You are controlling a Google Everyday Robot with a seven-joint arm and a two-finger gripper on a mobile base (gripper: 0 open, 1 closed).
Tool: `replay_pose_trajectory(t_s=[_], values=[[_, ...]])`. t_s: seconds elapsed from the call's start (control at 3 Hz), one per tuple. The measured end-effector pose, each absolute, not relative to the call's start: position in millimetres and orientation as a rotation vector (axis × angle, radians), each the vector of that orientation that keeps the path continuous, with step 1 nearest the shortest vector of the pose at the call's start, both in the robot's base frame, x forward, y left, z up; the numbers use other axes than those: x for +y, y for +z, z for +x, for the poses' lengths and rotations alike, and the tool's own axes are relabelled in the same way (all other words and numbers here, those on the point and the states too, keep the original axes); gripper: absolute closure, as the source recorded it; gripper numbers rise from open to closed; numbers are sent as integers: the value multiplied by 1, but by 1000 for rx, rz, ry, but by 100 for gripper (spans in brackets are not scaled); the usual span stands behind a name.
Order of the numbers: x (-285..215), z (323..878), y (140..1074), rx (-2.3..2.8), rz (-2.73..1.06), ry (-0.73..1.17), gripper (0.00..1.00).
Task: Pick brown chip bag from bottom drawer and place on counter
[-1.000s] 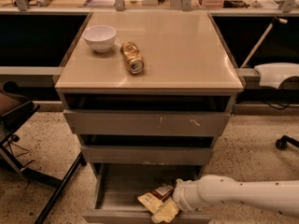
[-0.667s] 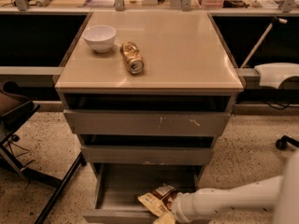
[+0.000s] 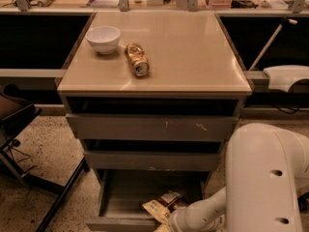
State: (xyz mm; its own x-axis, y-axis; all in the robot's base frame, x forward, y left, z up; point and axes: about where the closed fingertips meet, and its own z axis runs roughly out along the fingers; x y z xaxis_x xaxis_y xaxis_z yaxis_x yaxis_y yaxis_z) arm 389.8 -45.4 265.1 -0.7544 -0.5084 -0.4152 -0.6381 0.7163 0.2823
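**Gripper [image 3: 167,221] down in bottom drawer [image 3: 124,197], grasp not yet made**

Gripper sat at the front right of the open drawer, right up against the brown chip bag [image 3: 162,206]. Whether it was released or clenched on the bag: couldn't tell, since the wrist and the bag covered that end. The bag lay crumpled on the drawer floor near the front edge, cream end toward the left. It was not on the worktop [image 3: 193,47] yet.

Judged step: lowering to the bag, before the grasp. Most of the task remained.

Risks from here:
- Foil is wrinkly and slack, so a pinch on a loose fold could slip out on the lift.
- The two upper drawers [image 3: 149,128] were pulled out part-way and overhung the bottom one. A straight-up lift could catch the bag or wrist under their fronts, so pull out first, then go up.
- The arm [image 3: 260,178] was bulky and close to the cabinet's right side, so the swing up could clip the worktop edge.
- The white bowl [image 3: 103,37] and gold can [image 3: 136,59] sat on the left half of the worktop, and the can lay on its side. A placement on that side could set it rolling. The right half looked the safer drop.
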Motion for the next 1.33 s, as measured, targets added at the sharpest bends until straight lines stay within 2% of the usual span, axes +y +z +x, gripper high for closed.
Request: replay_pose_trajectory(t_s=[0.67, 1.0, 1.33], values=[[-52, 410, 217, 2608, -623, 569, 0], [-59, 440, 223, 2517, -476, 563, 0], [-68, 440, 224, 2512, -451, 555, 19]])
